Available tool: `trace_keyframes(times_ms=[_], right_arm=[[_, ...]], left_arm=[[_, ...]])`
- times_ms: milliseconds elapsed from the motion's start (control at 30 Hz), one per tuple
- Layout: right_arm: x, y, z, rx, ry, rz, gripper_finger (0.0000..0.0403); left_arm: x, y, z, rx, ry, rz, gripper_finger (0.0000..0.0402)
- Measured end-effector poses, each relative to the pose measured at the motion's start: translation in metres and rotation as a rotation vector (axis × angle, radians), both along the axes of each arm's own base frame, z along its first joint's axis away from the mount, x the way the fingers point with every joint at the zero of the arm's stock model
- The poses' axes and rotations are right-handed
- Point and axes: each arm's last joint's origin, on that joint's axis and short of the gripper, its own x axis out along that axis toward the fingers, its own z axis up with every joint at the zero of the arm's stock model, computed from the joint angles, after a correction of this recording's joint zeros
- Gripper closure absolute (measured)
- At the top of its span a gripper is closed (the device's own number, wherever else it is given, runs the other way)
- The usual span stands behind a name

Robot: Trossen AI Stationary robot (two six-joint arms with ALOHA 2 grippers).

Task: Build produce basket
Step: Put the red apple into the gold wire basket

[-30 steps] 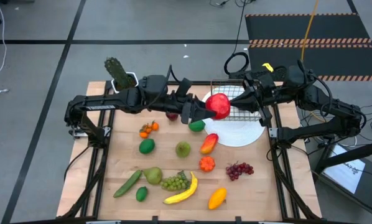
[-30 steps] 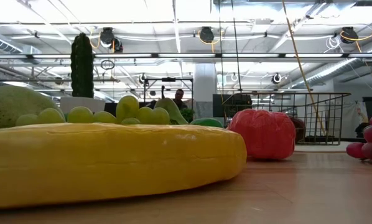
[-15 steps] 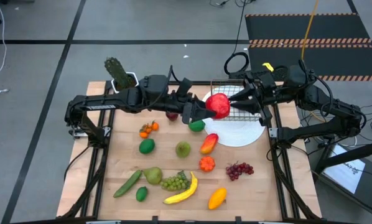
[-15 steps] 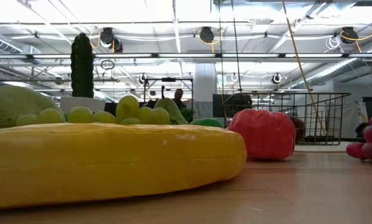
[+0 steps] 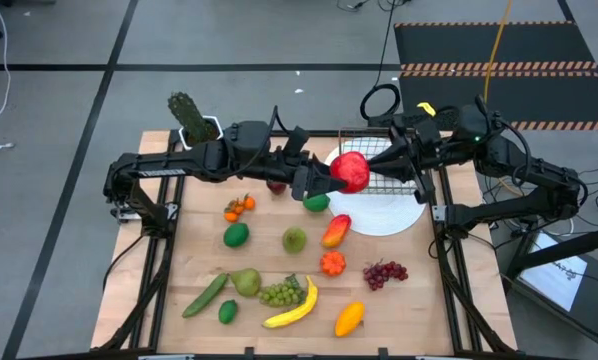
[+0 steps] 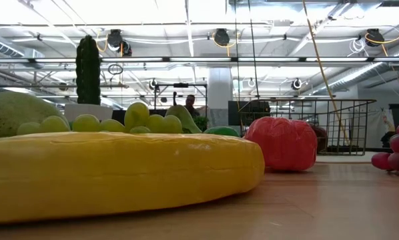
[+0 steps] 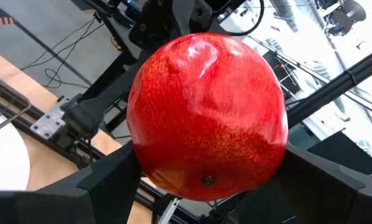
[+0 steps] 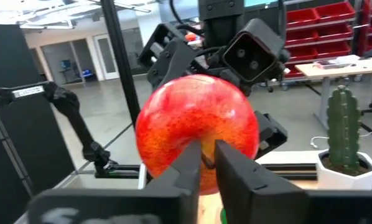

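Barely any shift since a second back: both arms and the apple sit where they were, with only a slight twitch at the right gripper's fingers.

- Worktop point(image 5: 189, 250): wooden, with both arms reaching in over its far half and meeting near the middle.
- Basket point(image 5: 391, 186): directly under the right gripper point(image 5: 377, 160), just beyond the left gripper point(image 5: 339, 175) on its far-right side. Sits on the white plate point(image 5: 389, 215). No produce seen in it.
- Left gripper: clamped wide on the red apple point(image 5: 352, 170), one finger on each side, held up off the worktop beside the basket's near-left corner.
- Right gripper: facing the left one, tips at the apple's opposite side. Fingers drawn almost together on the stem spot, so gripping there too.
- Cactus point(image 5: 191, 118): well behind the left gripper, at the far-left corner by that arm's base.
- Rest of the produce: loose on the worktop, on the near side of both grippers.
  - Just below the left gripper: a green lime point(image 5: 316, 202) and a mango point(image 5: 336, 230).
  - Well apart from it, toward the near edge: banana point(image 5: 297, 308), green grapes point(image 5: 281, 293) and purple grapes point(image 5: 384, 272).
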Motion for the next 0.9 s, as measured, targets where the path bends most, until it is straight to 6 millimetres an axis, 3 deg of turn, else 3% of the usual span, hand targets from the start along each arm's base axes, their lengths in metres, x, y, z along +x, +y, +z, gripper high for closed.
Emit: trace_keyframes(times_ms=[133,567,900], right_arm=[[0.001,0.0,0.0,0.001,0.003,0.004,0.0396],[-0.003,0.001,0.001,0.0,-0.004,0.002,0.0398],[-0.012,0.002,0.005,-0.004,-0.023,0.003,0.0401]], left_arm=[[0.0,0.0,0.0,0.0,0.0,0.0,0.0066],[0.0,0.001,0.0,0.036,-0.01,0.027,0.0063],[0.0,0.001,0.001,0.044,-0.014,0.072,0.0006]])
